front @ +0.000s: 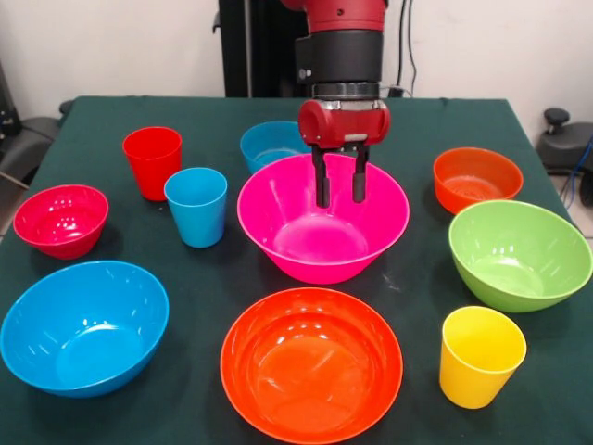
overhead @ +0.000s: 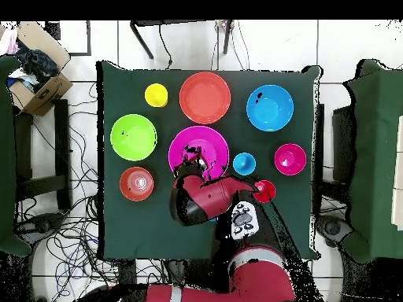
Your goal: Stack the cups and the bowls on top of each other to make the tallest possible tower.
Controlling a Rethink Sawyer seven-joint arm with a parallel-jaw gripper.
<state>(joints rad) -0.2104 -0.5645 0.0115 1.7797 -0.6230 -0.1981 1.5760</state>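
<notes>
We see a dark green table [front: 213, 278] bearing seven bowls [front: 311, 364] and three cups [front: 195, 206], all unstacked.

Seen from the front, one large bowl [front: 322, 222] sits mid-tabletop [front: 204, 278] with the hand [front: 339, 190] hanging inside it. Two large bowls [front: 311, 363] lie before it (one to the left [front: 83, 326]), two cups [front: 196, 206] left, another bowl [front: 519, 252] right.
</notes>
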